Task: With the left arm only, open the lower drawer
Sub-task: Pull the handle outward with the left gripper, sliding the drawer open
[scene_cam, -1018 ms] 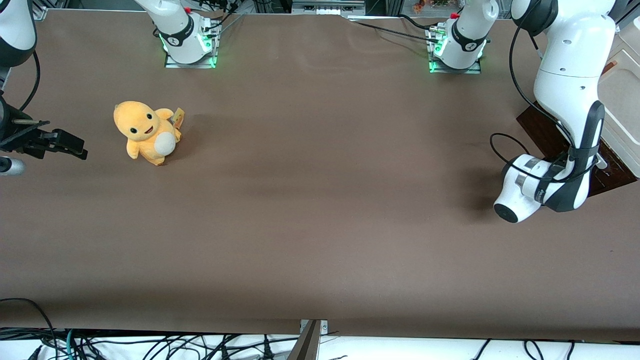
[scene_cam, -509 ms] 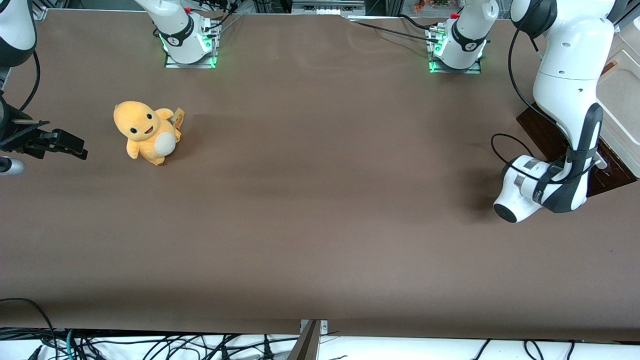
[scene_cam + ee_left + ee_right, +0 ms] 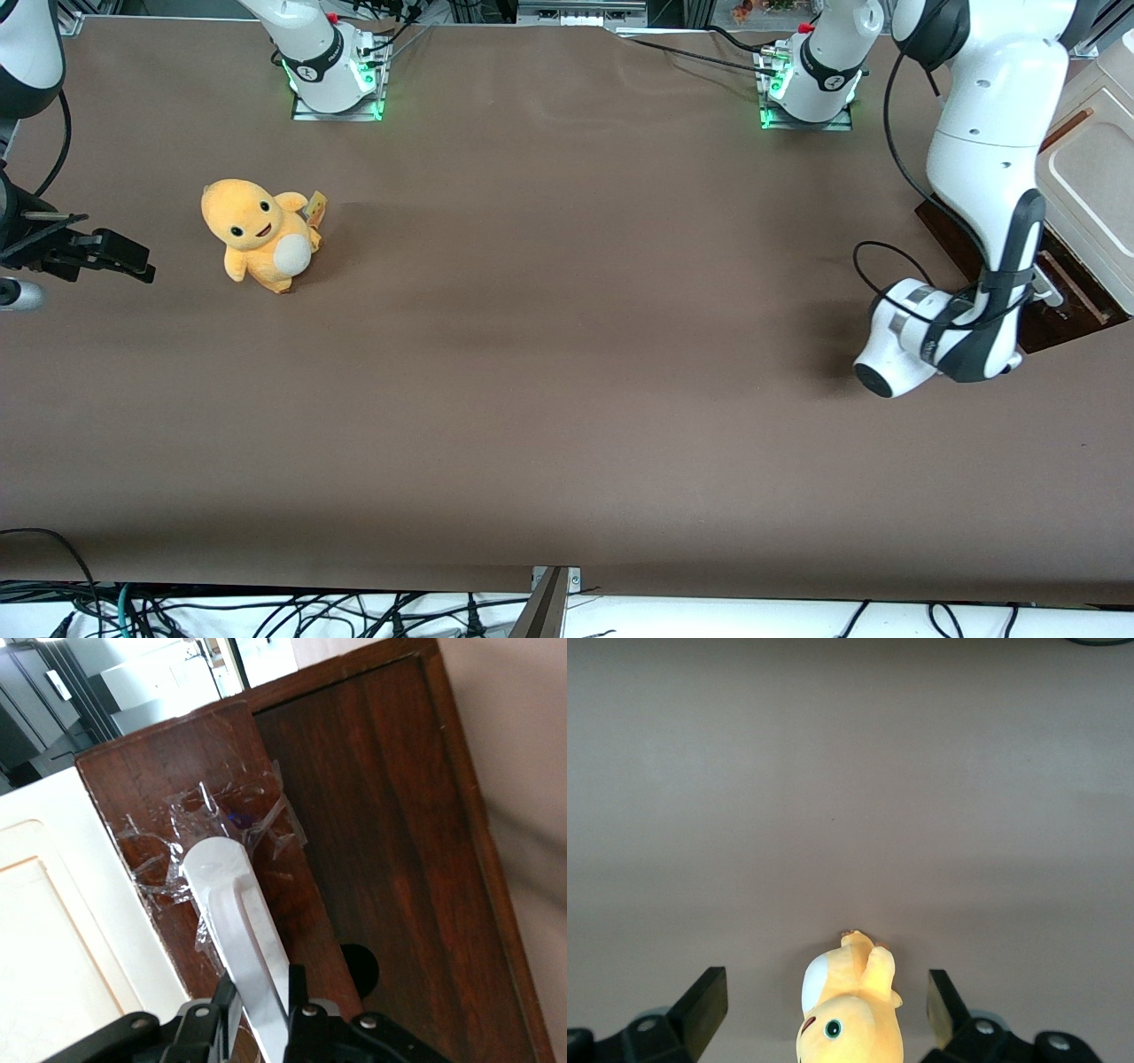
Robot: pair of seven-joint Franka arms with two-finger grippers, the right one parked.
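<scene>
Lower drawer, working arm's end of table: partly out of cabinet, more travel left. Gripper: clamped on white handle. Pull under way, judged.

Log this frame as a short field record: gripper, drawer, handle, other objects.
gripper: left arm's gripper, shut on the white bar handle
lower drawer: dark brown front, partly pulled out beside the cream cabinet
left arm: at the working arm's end of the table
other: orange plush toy, toward the parked arm's end
</scene>
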